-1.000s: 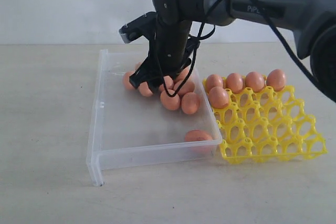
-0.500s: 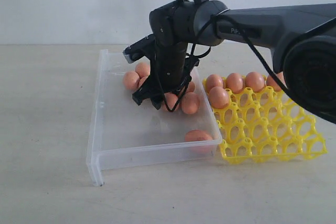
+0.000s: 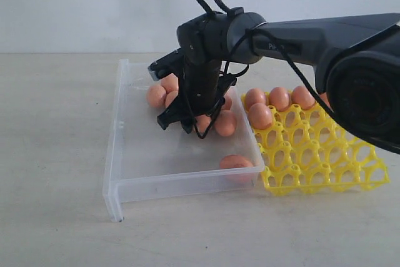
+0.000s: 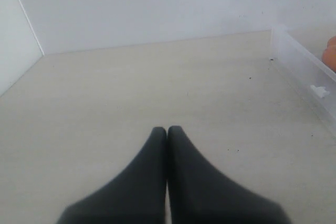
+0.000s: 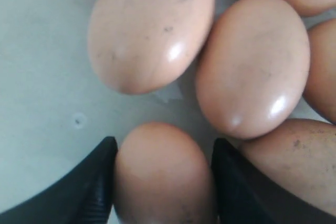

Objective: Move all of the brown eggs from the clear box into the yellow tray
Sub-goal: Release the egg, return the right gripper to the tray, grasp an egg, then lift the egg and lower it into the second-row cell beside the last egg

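Inside the shallow clear plastic box [image 3: 125,154] on the pale desk [image 3: 56,123], the right gripper [image 5: 164,142] clasps one smooth orange-brown oval egg [image 5: 163,182] in its black jaws, long axis running along the fingers [image 5: 89,187]; the left gripper [image 4: 167,129] has jaws pressed together above the desk. White arm lettering [image 3: 270,46] is illegible

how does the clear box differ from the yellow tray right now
The clear box is transparent, flat-floored, low-walled; the yellow tray is an opaque lattice of cups. The box's eggs lie loose; the tray's eggs sit in cups near its far edge. The right gripper is down in the box, not the tray. Both rest on the table, side by side.
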Motion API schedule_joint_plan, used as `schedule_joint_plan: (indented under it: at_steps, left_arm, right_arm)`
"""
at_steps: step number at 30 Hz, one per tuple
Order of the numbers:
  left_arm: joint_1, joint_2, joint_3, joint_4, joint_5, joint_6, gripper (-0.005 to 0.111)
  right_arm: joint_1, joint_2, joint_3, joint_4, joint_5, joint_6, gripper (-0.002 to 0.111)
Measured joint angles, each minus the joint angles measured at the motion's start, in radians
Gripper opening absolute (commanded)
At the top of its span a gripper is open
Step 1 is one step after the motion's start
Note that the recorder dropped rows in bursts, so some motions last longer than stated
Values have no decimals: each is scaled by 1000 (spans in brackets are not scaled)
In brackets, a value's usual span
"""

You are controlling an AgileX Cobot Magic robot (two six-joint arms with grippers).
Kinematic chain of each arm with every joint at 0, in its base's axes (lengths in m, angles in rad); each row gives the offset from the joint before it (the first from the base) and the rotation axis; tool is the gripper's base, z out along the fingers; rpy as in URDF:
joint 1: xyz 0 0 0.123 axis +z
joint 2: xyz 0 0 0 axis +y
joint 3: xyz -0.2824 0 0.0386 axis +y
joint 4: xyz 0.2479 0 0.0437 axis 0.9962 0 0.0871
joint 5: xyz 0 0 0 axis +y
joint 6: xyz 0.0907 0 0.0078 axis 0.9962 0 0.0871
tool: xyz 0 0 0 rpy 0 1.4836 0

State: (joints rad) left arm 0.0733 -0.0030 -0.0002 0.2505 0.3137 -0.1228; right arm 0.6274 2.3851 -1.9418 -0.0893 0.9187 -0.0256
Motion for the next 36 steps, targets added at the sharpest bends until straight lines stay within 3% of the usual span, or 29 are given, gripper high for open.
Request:
schedule_joint_plan:
  at_steps: [5,9,13,15,20,22,25,30,33,36]
  left_arm:
    - [0,0,0,0,0,0,-4]
    - [0,0,0,0,0,0,-4]
    - [0,0,0,0,0,0,-4]
    - [0,0,0,0,0,0,-4]
    - [0,0,0,0,0,0,-4]
    - [0,0,0,0,0,0,-4]
    - [0,0,0,0,0,0,-4]
    - [0,0,0,0,0,0,-4]
    - [0,0,0,0,0,0,-4]
    - [0,0,0,0,0,0,-4]
  right_arm:
    - [0,-38,0,89,-2,-46,1]
    - [0,-161,97,250,-177,-129,1]
    - [0,-380,420,498,-557,-361,1]
    - [2,-523,664,605,-847,-484,-1]
    - [-53,-795,1137,641,-1547,-478,0]
    - [-137,-839,1219,547,-1668,-357,0]
    - [-323,-823,1235,254,-1717,38,0]
    - [-667,-628,1045,-555,-1879,816,0]
    - [-772,-530,941,-890,-2028,1087,0]
    - [-808,-491,920,-1030,-2086,1190,0]
